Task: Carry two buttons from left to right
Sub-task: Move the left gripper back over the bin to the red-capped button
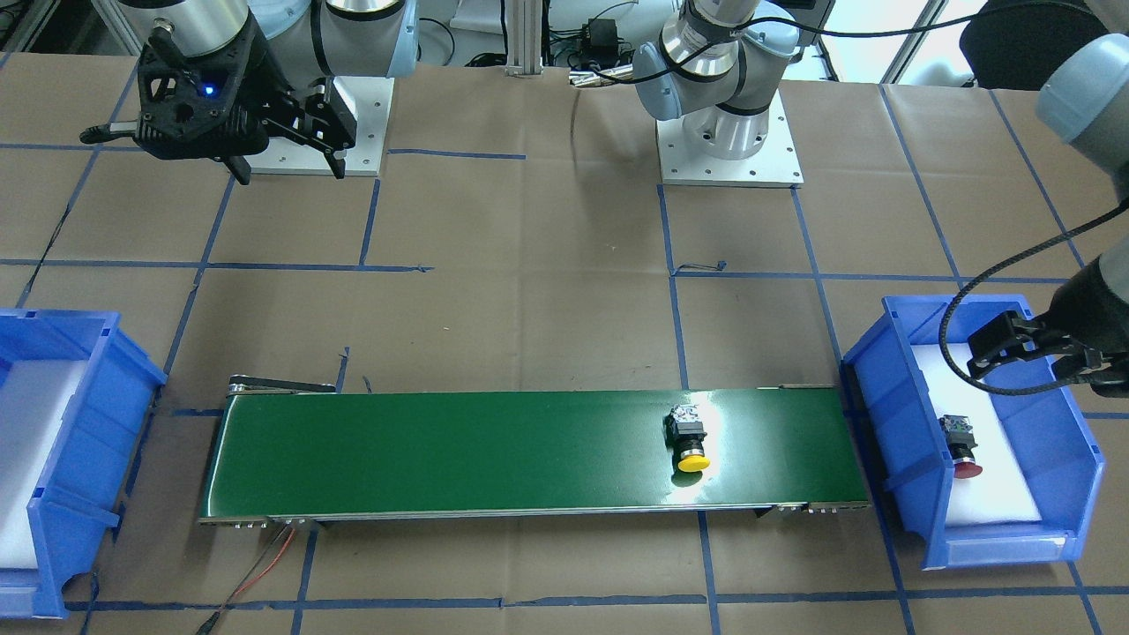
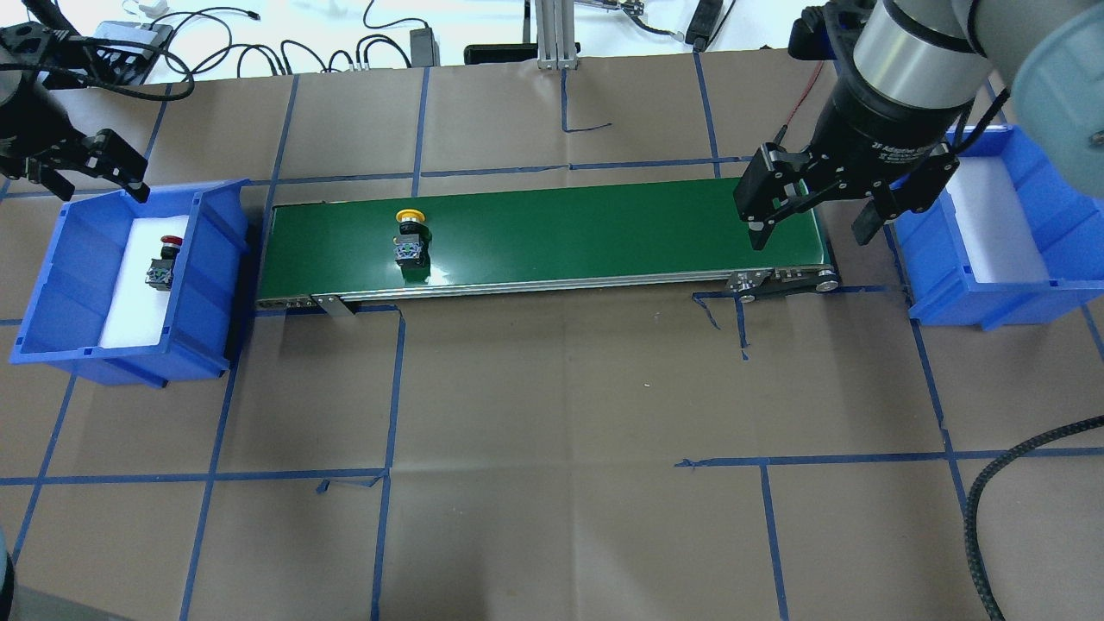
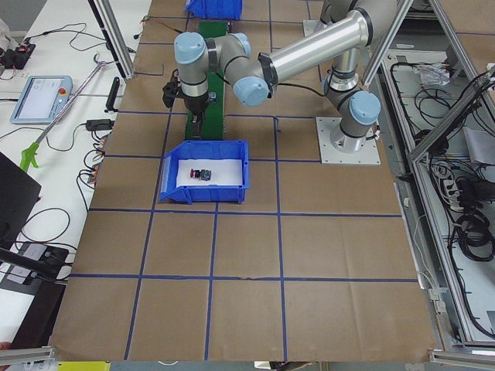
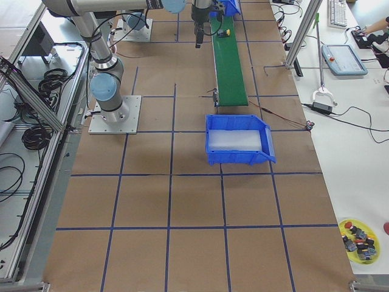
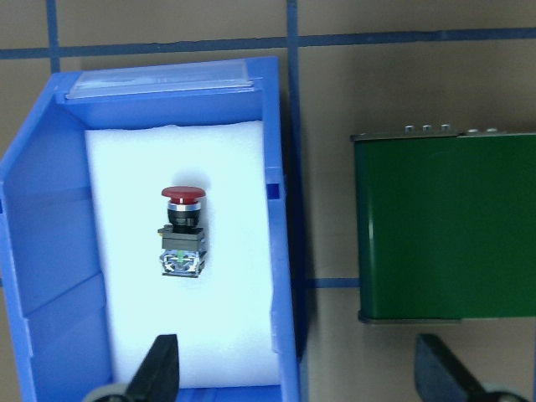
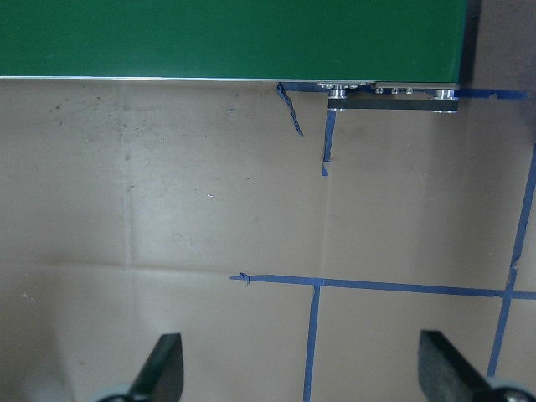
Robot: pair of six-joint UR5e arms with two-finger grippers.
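The yellow button [image 2: 411, 235] lies on its side on the green conveyor belt [image 2: 561, 228], near the belt's left end; the front view shows this yellow button [image 1: 690, 441] too. The red button [image 5: 182, 230] lies on white foam inside the left blue bin [image 2: 207, 285]. My left gripper [image 2: 90, 179] hangs open above that bin's far edge, holding nothing, and its fingertips [image 5: 159, 368] straddle the bin's side wall in the wrist view. My right gripper [image 2: 811, 235] hovers open and empty above the table beside the belt's right end.
The right blue bin [image 2: 949, 285] with a white foam liner stands just past the belt's right end. Blue tape lines cross the brown paper table [image 2: 552, 414]. A yellow dish [image 4: 358, 234] of spare parts sits at the table's far corner.
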